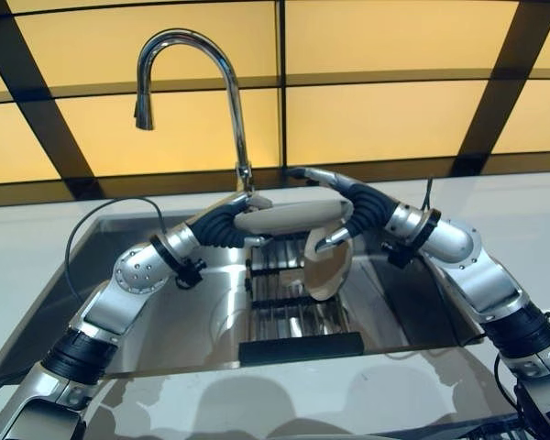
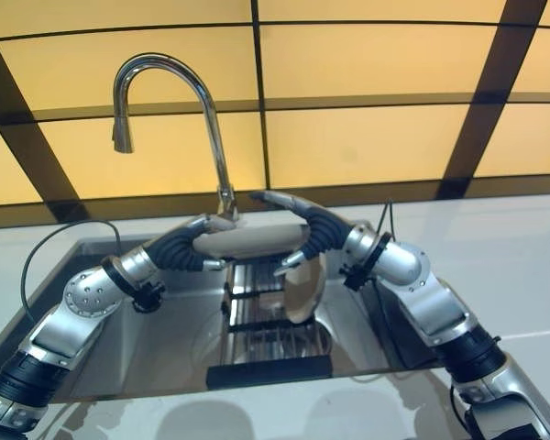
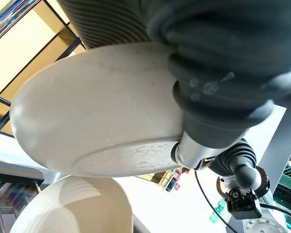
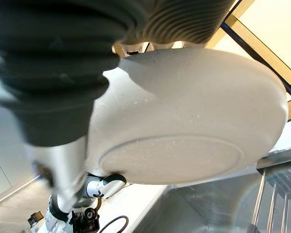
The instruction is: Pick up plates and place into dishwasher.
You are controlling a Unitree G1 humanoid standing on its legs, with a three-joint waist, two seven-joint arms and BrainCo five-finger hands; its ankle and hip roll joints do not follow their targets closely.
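A cream plate [image 1: 289, 216] hangs flat over the sink, held in my left hand. My left hand [image 1: 227, 223] grips its left rim, fingers on top and thumb beneath. The right rim sits in my right hand [image 1: 362, 206], whose fingers reach across the top while the thumb is still open below. The plate's underside [image 3: 97, 111] shows up close in the left wrist view and again, as the underside [image 4: 194, 111], in the right wrist view. A second cream plate [image 1: 328, 270] stands on edge in the metal rack [image 1: 289, 316] right under the held one.
The rack sits in a steel sink [image 1: 192, 312] with a black bar [image 1: 301, 346] along its front. A tall curved faucet [image 1: 192, 55] rises behind the sink, just beyond the left hand. A pale counter [image 1: 522, 211] surrounds the sink.
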